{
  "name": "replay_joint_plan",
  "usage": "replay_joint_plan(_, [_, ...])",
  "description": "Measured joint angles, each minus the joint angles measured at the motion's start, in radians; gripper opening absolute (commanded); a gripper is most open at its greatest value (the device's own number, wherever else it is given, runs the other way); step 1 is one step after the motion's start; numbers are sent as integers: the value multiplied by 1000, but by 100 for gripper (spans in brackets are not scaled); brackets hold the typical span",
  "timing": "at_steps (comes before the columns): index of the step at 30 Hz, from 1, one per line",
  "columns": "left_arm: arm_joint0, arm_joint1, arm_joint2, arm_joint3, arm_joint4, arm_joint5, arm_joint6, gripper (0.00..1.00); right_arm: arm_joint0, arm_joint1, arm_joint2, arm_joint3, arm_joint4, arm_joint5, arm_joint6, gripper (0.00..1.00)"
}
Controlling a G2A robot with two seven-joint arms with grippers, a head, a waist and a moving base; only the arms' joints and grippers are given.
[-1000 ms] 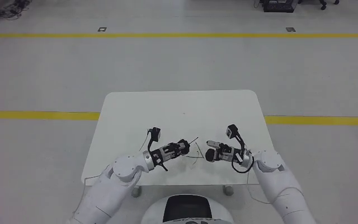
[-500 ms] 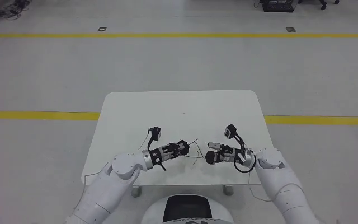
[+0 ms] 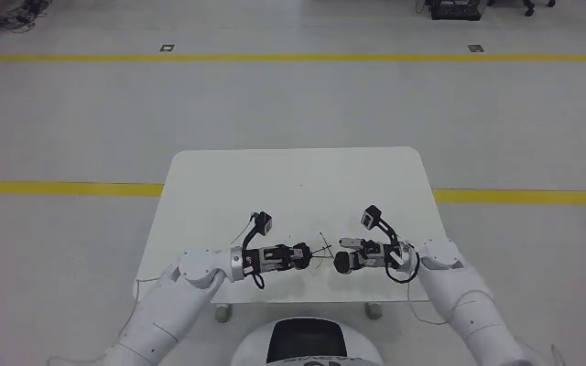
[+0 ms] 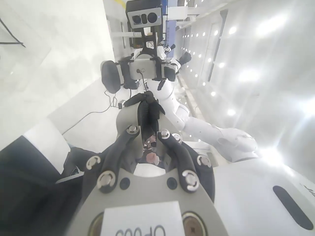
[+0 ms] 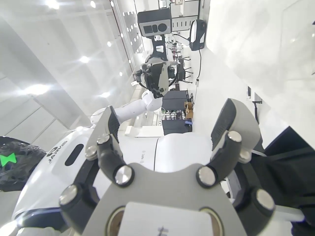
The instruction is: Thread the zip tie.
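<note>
A thin black zip tie (image 3: 320, 245) sticks out over the white table (image 3: 293, 183) near its front edge, between my two grippers. My left gripper (image 3: 309, 254) is shut on the zip tie, its black pads (image 4: 142, 106) pressed together in the left wrist view. My right gripper (image 3: 337, 261) faces it from a short gap away and stands open with nothing between its fingers (image 5: 110, 124). In the left wrist view the right gripper (image 4: 140, 73) shows straight ahead with spread jaws. The right wrist view shows the left gripper (image 5: 157, 81) opposite it.
Loose cables (image 3: 398, 270) hang from the wrists near the table's front edge. Yellow floor lines (image 3: 92, 188) run past the table on both sides.
Both grippers have closed in on each other near the table's front edge. The left one carried the zip tie to the right; the right one shifted left and slightly nearer.
</note>
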Motion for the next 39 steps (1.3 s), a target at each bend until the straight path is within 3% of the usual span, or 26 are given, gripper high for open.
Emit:
replay_joint_plan(4, [2, -1, 18, -5, -9, 14, 10, 0, -2, 1, -3, -9, 44, 3, -1, 100])
replay_joint_plan(11, [-32, 0, 49, 42, -110, 11, -115, 0, 9, 34, -72, -32, 132, -13, 0, 100])
replay_joint_plan(13, [-42, 1, 49, 48, -89, -15, -112, 0, 10, 38, -77, -33, 136, -14, 0, 100])
replay_joint_plan(21, [-42, 1, 57, 44, -87, 1, -82, 0, 3, 37, -78, -48, 158, -1, -7, 100])
replay_joint_plan(24, [-47, 2, 61, 55, -127, 10, -107, 0, -1, 49, -85, -60, 204, 1, 0, 100])
replay_joint_plan(27, [-55, 4, 62, 73, -174, 14, -148, 0, 0, 69, -109, -71, 239, -5, 0, 71])
replay_joint_plan(30, [-66, 5, 65, 93, -215, 17, -179, 0, 10, 92, -138, -65, 271, -10, 0, 50])
replay_joint_plan(39, [-86, 8, 81, 121, -240, 19, -178, 0, 65, 143, -255, -26, 355, -41, 0, 31])
